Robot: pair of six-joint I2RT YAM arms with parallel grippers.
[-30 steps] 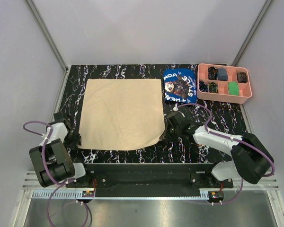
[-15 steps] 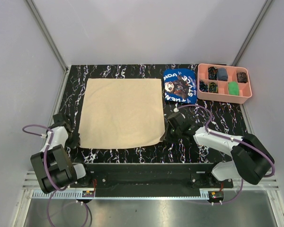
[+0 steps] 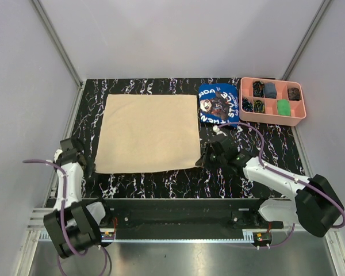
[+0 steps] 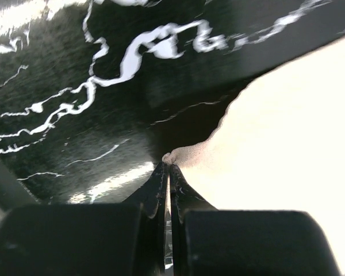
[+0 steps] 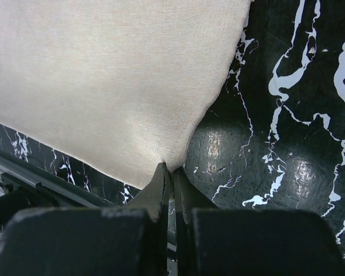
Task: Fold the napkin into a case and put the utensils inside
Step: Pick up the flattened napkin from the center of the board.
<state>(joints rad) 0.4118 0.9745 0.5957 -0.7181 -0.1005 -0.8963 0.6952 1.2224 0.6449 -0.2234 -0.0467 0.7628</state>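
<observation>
Left pincer [image 4: 168, 167] closed, pinching the lower-left corner of the napkin [image 3: 146, 132]. Right pincer [image 5: 172, 168] closed on its lower-right corner. Napkin: plain beige, unfolded, roughly square, at centre-left of frame, near edge lifted off the black marbled worktop [image 3: 161, 183], far part lying on it; pinched corners slightly puckered. Upper right: blue printed cloth [image 3: 218, 104], pink compartment tray [image 3: 273, 119].

White lettering on the blue printed cloth [image 3: 218, 104] — too small and creased to read.

Left arm [image 3: 68, 175] and right arm [image 3: 270, 175] stretch forward, jaws pinched together.
</observation>
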